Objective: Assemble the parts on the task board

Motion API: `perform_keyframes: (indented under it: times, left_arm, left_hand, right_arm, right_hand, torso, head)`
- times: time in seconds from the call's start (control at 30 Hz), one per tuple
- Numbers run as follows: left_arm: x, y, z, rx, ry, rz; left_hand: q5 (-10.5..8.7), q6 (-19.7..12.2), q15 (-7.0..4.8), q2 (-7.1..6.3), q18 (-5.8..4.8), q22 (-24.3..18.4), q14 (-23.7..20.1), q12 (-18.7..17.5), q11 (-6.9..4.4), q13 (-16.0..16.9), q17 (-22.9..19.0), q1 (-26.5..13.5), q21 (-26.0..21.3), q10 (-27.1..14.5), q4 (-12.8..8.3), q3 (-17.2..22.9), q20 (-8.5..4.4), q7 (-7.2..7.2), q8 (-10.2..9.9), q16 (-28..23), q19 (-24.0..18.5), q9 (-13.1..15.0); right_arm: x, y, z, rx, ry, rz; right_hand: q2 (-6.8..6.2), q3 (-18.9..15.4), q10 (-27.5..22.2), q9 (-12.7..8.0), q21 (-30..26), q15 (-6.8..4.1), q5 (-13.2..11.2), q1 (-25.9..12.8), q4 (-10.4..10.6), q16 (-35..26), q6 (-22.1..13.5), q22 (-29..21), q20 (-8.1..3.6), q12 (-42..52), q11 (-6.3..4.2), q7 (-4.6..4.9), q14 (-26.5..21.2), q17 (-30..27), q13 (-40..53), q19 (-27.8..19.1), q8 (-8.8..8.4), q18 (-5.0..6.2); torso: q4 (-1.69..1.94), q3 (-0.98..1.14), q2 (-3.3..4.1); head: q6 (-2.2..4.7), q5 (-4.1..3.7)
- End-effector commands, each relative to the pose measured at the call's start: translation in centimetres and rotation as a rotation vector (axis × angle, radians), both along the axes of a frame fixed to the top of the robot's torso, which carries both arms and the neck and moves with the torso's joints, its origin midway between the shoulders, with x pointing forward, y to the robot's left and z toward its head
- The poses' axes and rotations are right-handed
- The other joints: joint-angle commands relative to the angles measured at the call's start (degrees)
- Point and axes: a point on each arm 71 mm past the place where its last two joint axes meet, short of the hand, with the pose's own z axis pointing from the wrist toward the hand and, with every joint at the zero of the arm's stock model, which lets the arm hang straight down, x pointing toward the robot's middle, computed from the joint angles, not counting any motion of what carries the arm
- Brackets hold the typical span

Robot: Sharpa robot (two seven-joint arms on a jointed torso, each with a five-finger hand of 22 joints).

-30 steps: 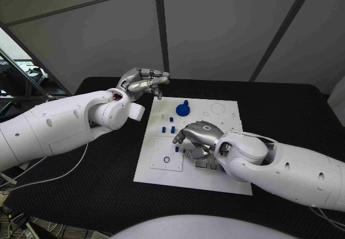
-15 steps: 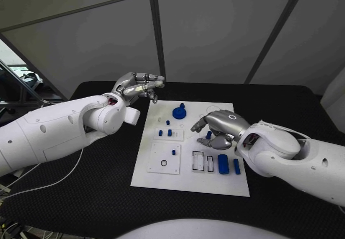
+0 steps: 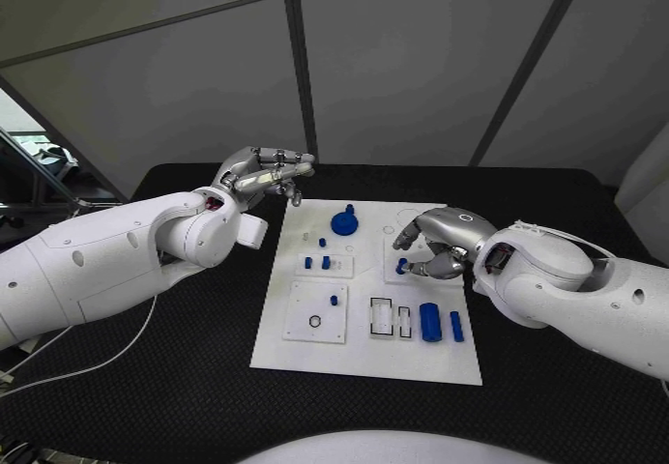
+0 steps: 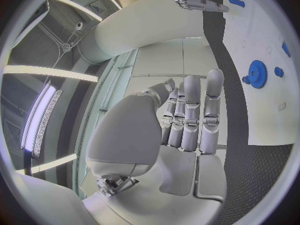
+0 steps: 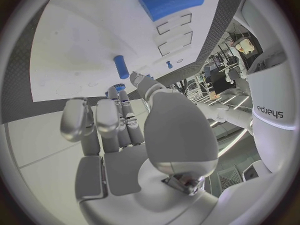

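Landmark throughout: the white task board [image 3: 365, 329], lying on the black table [image 3: 558, 213] in the head view.

Left hand [image 3: 262, 172]: raised beyond the board's far left corner, off the plate, over bare table. Forearm coming in low and bent up at the wrist. Fingers [image 4: 190, 116] stretched out, only slightly bent, close together, nothing in them (the wrist view shows them extended side by side).

Right hand [image 3: 439, 242]: hovering over the board's far right part, arm reaching in across the board's right edge. Fingers bent down and inward toward the plate. A small blue peg [image 3: 401, 266] sits at the fingertips; pinched or merely touched, cannot tell. In the right wrist view, a blue tip [image 5: 118, 88] shows right by the fingertips, with another short blue peg [image 5: 120, 66] standing on the board just beyond.

Parts on the board:
- blue gear [image 3: 344, 221] near the far edge, left of the right hand (also seen in the left wrist view [image 4: 257, 74]).
- two small blue pegs [image 3: 318, 261] upright, left of centre.
- large blue cylinder [image 3: 431, 322] lying toward the near right part, with a thinner blue bar [image 3: 457, 326] just beside it, on its right.
- rectangular slots [image 3: 382, 316] just left of the cylinder.
- small black ring [image 3: 315, 322] on the near left panel.
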Motion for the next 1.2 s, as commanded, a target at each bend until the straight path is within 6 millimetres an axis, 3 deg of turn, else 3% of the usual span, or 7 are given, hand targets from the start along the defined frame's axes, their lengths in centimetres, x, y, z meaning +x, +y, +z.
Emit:
perform_keyframes:
  times: [0.03, 0.4, 0.63, 0.87, 1.2]
  left_arm:
    - [0.0, -0.1, 0.1, -0.008, -0.002, -0.01]
    - [-0.1, 0.0, 0.2, -0.008, -0.004, -0.009]
    - [-0.1, 0.1, 0.2, -0.008, -0.004, -0.008]
    - [-0.1, 0.1, 0.2, -0.008, -0.004, -0.008]
    - [-0.1, 0.1, 0.2, -0.007, -0.003, -0.008]
  left_hand:
    - [-0.05, -0.3, 0.1, 0.16, 3.22, -0.1, -0.5, 0.4, 0.07, 0.1, -0.1, -0.2, -0.3, -0.3, 0.0, -0.3, -0.06, -0.04, 0.4, -0.2, -0.5, -0.1]
    - [-0.05, -0.3, 0.1, 0.16, 3.22, -0.1, -0.5, 0.4, 0.07, 0.1, -0.1, -0.2, -0.3, -0.3, 0.0, -0.3, -0.06, -0.04, 0.4, -0.2, -0.5, -0.1]
    - [-0.05, -0.3, 0.1, 0.16, 3.22, -0.1, -0.5, 0.4, 0.07, 0.1, -0.1, -0.2, -0.3, -0.3, 0.0, -0.3, -0.06, -0.04, 0.4, -0.2, -0.5, -0.1]
    - [-0.05, -0.3, 0.1, 0.16, 3.22, -0.1, -0.5, 0.4, 0.07, 0.1, -0.1, -0.2, -0.3, -0.3, 0.0, -0.3, -0.06, -0.04, 0.4, -0.2, -0.5, -0.1]
    - [-0.04, -0.3, 0.11, 0.2, 3.22, -0.1, -0.5, 0.5, 0.09, 0.1, -0.1, -0.2, -0.3, -0.4, 0.0, -0.4, -0.04, -0.02, 0.4, -0.2, -0.6, -0.1]
  right_arm:
    - [0.1, 0.1, -0.6, -0.077, 0.056, 0.007]
    - [0.3, 1.0, -1.1, -0.104, 0.081, 0.026]
    - [0.4, 1.1, -1.0, -0.093, 0.07, 0.024]
    - [0.5, 1.0, -0.8, -0.091, 0.033, 0.008]
    - [0.1, 1.1, -0.2, -0.076, -0.018, 0.008]
  right_hand:
    - [0.28, -0.5, -0.4, 0.1, -0.3, -0.01, -0.3, 0.7, 0.1, 0.4, 0.2, 0.0, -0.08, 0.5, -0.13, -0.38, 1.0, -0.1, 0.0, -0.3, 0.02, 0.78]
    - [1.79, -0.1, 2.1, 0.2, 1.0, -0.53, 0.1, 2.2, 0.3, 2.1, 1.5, 1.5, -0.47, 3.0, -0.78, -0.45, 1.4, 1.6, 0.1, 1.1, 0.29, 0.39]
    - [3.37, 2.1, 6.9, 0.7, 3.8, -1.11, 0.0, 3.7, 0.1, 4.8, 4.9, 4.7, -0.99, 4.6, -1.47, -0.18, 2.2, 4.3, 0.3, 3.6, 1.39, -0.42]
    - [5.27, 4.3, 10.8, 1.4, 6.0, -1.87, -2.3, 6.0, -1.2, 6.1, 8.5, 7.1, -1.69, 4.9, -2.44, -0.79, 2.3, 5.4, 0.8, 5.4, 2.72, -1.03]
    - [5.64, 5.6, 11.5, 1.4, 6.8, -1.93, -2.4, 7.1, -2.5, 6.5, 9.0, 8.1, -1.9, 4.4, -2.46, -0.72, 2.3, 5.6, 1.0, 6.0, 2.66, -1.27]
  torso:
    - [0.01, 0.0, 0.07]
    - [-0.04, 0.09, 0.03]
    - [-0.09, 0.09, 0.06]
    - [-0.04, 0.1, 0.01]
    - [-0.05, 0.11, 0.02]
  head:
    - [-0.2, 0.23]
    - [-0.56, 0.53]
    - [-0.7, 0.58]
    - [-1.04, 0.55]
    - [-1.07, 0.6]
